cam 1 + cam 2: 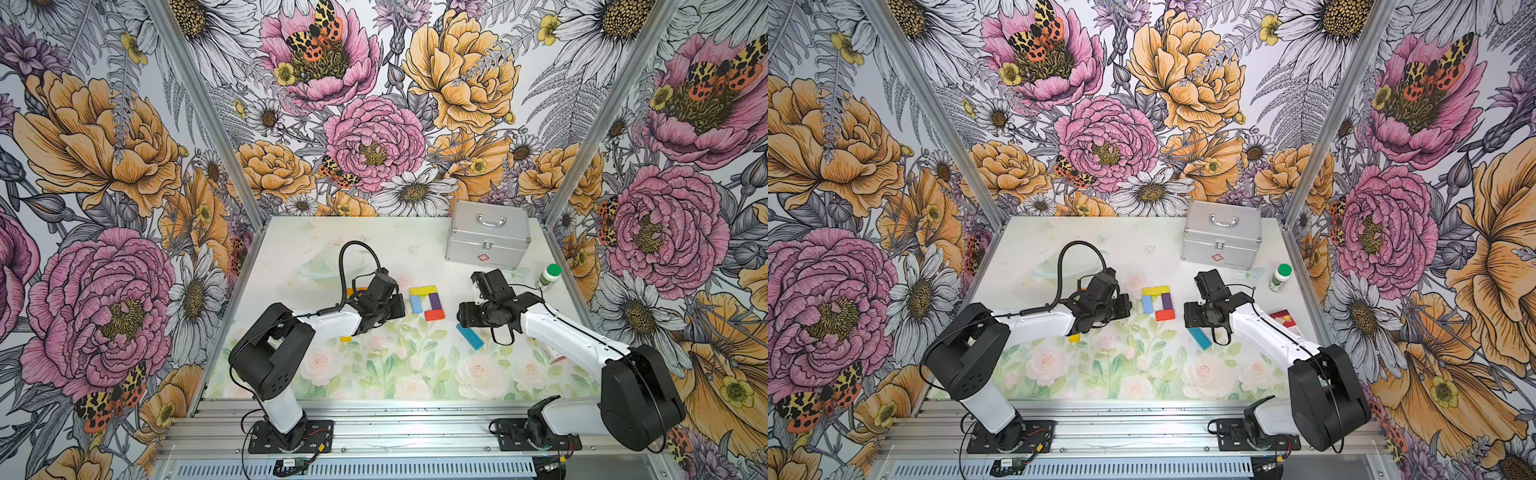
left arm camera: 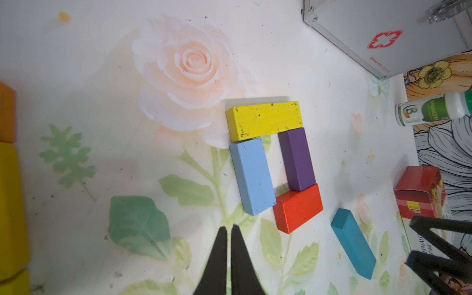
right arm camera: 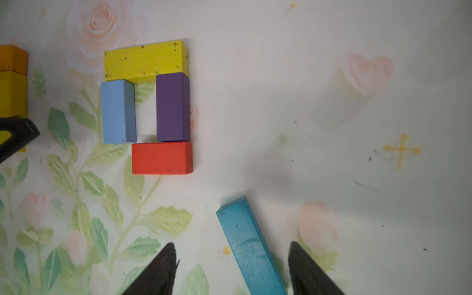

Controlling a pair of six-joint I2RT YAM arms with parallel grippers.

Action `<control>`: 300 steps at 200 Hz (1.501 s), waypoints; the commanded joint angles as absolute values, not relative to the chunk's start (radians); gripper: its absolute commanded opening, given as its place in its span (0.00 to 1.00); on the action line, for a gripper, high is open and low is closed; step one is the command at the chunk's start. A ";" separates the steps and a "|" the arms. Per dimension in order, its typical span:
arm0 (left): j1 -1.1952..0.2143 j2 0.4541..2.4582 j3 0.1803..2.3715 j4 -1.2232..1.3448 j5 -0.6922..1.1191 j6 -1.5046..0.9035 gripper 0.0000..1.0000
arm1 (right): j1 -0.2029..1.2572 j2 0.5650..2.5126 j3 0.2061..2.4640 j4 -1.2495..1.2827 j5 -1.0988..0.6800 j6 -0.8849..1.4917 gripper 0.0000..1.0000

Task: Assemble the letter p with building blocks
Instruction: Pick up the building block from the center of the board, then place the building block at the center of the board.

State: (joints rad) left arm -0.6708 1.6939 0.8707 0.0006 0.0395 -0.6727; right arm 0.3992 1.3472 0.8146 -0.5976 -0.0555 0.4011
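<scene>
Four building blocks lie in a closed ring mid-table: yellow (image 3: 145,61), light blue (image 3: 117,111), purple (image 3: 173,107) and red (image 3: 162,158). In a top view the ring (image 1: 426,303) sits between both arms. A longer blue block (image 3: 249,245) lies slanted on the mat, apart from the ring, also in both top views (image 1: 469,336) (image 1: 1199,338). My right gripper (image 3: 232,245) is open, a finger on each side of the blue block and gaps showing. My left gripper (image 2: 228,226) is shut and empty, just short of the light blue block (image 2: 252,176). Orange (image 2: 6,115) and yellow (image 2: 11,204) blocks lie by the left arm.
A silver first-aid case (image 1: 488,235) stands at the back right. A green-capped white bottle (image 1: 548,277) stands near the right wall. A red-and-white carton (image 1: 1285,322) lies behind the right arm. A small yellow block (image 1: 345,338) pokes out under the left forearm.
</scene>
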 commanded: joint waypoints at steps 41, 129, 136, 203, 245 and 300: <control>-0.670 1.643 0.819 0.077 0.108 -0.657 0.08 | 0.408 1.414 0.783 -0.679 -0.031 0.397 0.72; -0.686 1.539 0.741 0.113 0.098 -0.689 0.11 | 0.442 1.532 0.813 -0.640 -0.017 0.377 0.39; -0.687 1.536 0.739 0.112 0.094 -0.688 0.11 | 0.446 1.546 0.819 -0.640 -0.022 0.373 0.36; -0.699 1.508 0.729 0.110 0.098 -0.692 0.11 | 0.487 1.465 0.867 -0.641 0.007 0.432 0.00; -0.709 1.507 0.712 0.112 0.107 -0.709 0.12 | 0.560 1.363 0.958 -0.641 -0.012 0.506 0.00; -0.717 1.507 0.651 0.173 0.134 -0.757 0.12 | 0.689 1.471 0.985 -0.602 0.061 0.580 0.00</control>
State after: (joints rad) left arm -0.7044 1.5341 0.6796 0.1200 0.1097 -0.7273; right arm 0.6495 1.4120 0.9730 -0.6346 0.0116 0.5282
